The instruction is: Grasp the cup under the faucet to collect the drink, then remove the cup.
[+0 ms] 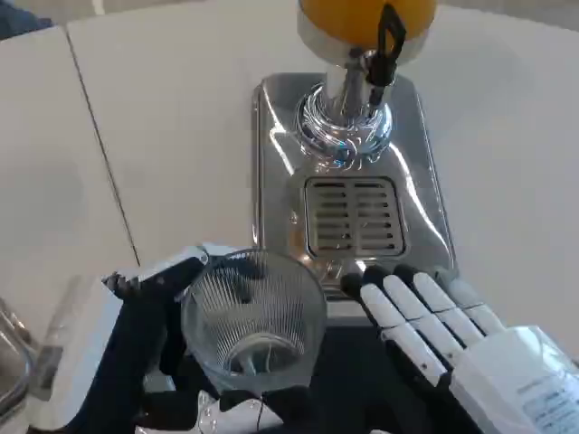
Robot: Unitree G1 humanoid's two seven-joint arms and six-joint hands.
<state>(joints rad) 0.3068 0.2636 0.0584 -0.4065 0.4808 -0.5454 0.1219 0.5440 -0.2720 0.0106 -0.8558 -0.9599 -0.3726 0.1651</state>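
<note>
Around cup (253, 312), seemingly, left robot hand (149, 312)

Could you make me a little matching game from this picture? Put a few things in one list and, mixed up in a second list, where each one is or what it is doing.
Things:
1. glass cup
2. drip grate
3. right hand
4. faucet lever

Places or states:
A. black, at the top by the orange drink tank
B. fingers stretched flat, holding nothing, at the front edge of the steel base
C. held by the left hand, in front of the dispenser
D. slotted metal set in the steel base, nothing standing on it

Pairs: 1-C, 2-D, 3-B, 4-A
</note>
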